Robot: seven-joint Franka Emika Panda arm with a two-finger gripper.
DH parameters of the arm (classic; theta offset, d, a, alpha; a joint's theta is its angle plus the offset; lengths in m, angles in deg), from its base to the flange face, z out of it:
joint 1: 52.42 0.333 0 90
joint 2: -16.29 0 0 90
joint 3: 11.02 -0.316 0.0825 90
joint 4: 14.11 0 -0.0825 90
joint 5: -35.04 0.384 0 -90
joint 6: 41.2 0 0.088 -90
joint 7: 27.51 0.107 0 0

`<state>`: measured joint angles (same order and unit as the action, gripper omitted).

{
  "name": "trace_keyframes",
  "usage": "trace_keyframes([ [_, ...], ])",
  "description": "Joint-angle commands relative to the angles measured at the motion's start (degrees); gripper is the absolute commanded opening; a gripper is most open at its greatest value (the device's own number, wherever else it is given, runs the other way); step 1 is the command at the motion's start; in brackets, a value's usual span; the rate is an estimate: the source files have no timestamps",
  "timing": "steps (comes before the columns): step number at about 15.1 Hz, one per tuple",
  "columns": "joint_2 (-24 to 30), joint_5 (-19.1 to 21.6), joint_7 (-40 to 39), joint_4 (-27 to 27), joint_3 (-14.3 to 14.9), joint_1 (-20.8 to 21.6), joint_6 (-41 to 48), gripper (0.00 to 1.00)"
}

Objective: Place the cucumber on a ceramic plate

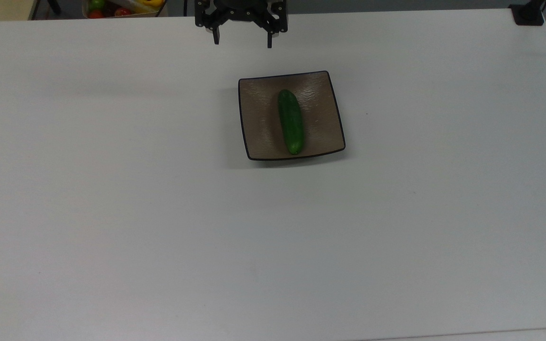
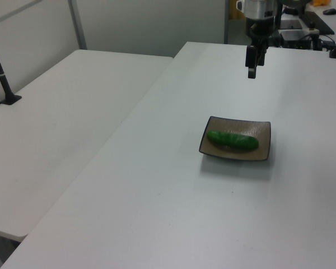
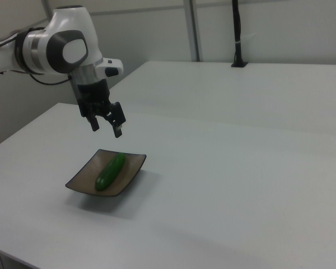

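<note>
One cucumber [image 1: 290,121] on unlabelled ceramic plate [image 1: 259,113].

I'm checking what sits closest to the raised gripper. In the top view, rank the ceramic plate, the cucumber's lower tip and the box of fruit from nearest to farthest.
From the gripper:
1. Ceramic plate, just below it.
2. Box of fruit, at the top edge, to the top view's left.
3. Lower tip of the cucumber, near the plate's bottom edge.
</note>
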<state>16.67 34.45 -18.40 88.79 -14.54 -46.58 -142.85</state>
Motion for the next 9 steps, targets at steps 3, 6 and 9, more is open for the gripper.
trace_keyframes([
  [3,0.1,0.3,-3.7,1.2,0.3,0.1,-1.6,1.00],
  [6,0.2,0.3,-5.1,1.2,0.3,-0.5,-1.4,1.00],
  [9,0.1,0.3,-5.1,1.3,0.3,-0.5,-2.9,1.00],
])
